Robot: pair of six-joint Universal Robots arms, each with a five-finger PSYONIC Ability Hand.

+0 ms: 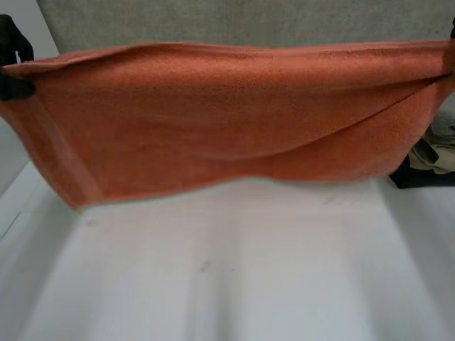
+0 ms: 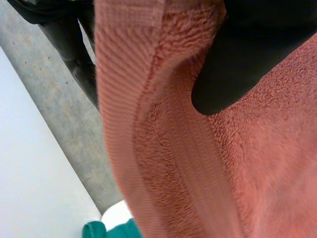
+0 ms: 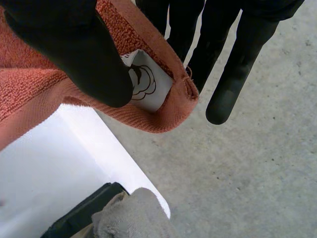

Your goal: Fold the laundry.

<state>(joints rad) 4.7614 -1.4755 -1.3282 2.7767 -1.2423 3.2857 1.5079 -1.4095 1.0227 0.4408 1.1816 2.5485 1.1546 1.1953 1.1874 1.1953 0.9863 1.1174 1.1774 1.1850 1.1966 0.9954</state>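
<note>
Found an orange terry towel (image 1: 213, 121) held up over the white table (image 1: 234, 284), spread broadside to the head camera. Read its long axis as lying from 9 to 3 o'clock, with the short axis hanging straight down. Saw the top hem pulled nearly straight from corner to corner and the banded end hem at 9 o'clock slanting down toward 7 o'clock. Saw the bottom edge climbing toward 3 o'clock, under a slanting fold from the 3 o'clock corner to the middle. Could not tell whether the lowest corner touched the table.

Found the left hand (image 2: 247, 54) clamped on the towel's 9 o'clock corner, a black fingertip pressed into the pile just inside the ribbed hem band, with other fingers (image 2: 74, 54) behind the cloth edge. Noted a scrap of green fabric (image 2: 111, 230) below the towel.

Found the right hand (image 3: 74, 49) pinching the 3 o'clock corner, thumb on the near face and straight fingers (image 3: 230, 94) behind. Saw a white care label (image 3: 146, 82) showing in the rolled corner beside the thumb tip.

Noted a black bin (image 1: 412, 177) at 3 o'clock on the table, holding beige cloth (image 1: 444, 156), and grey concrete floor (image 3: 247, 173) beyond the table edge.
</note>
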